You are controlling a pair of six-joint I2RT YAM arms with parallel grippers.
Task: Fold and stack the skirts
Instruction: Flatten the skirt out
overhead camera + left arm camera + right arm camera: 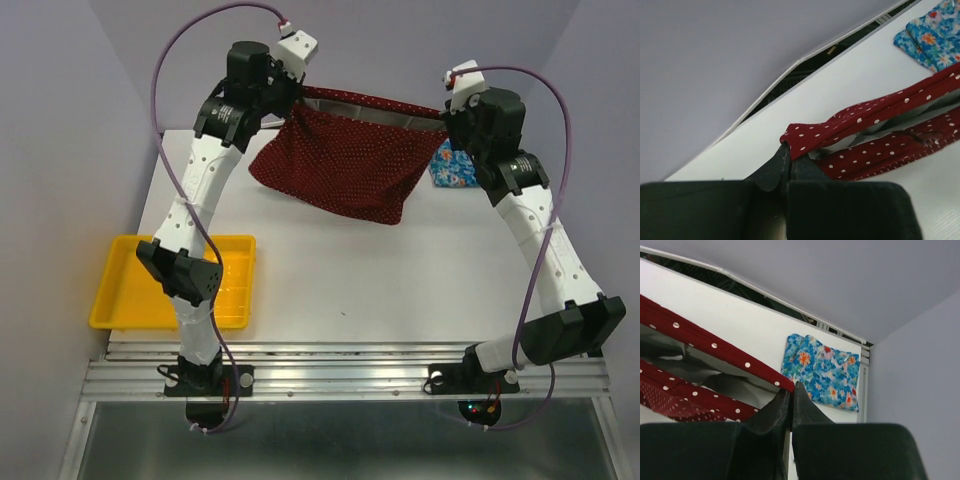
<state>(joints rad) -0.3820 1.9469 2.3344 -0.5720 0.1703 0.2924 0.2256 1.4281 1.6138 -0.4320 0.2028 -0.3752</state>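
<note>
Two pinches on one garment: left gripper [787, 156] and right gripper [791, 391] clamped shut on opposite waistband ends of dark red dotted skirt [345, 160]. Stretched left-to-right between arms, hem sagging toward table [350, 285]. Folded blue floral skirt [822, 371] flat far right, nearer right arm.

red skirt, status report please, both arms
Left gripper and right gripper both shut on red skirt waistband, one each end. Skirt lifted, hanging spread between them. Blue skirt lies folded far right, out of the way.

Red dotted skirt [345, 165] hangs stretched; blue skirt [455, 168] lies folded.
</note>
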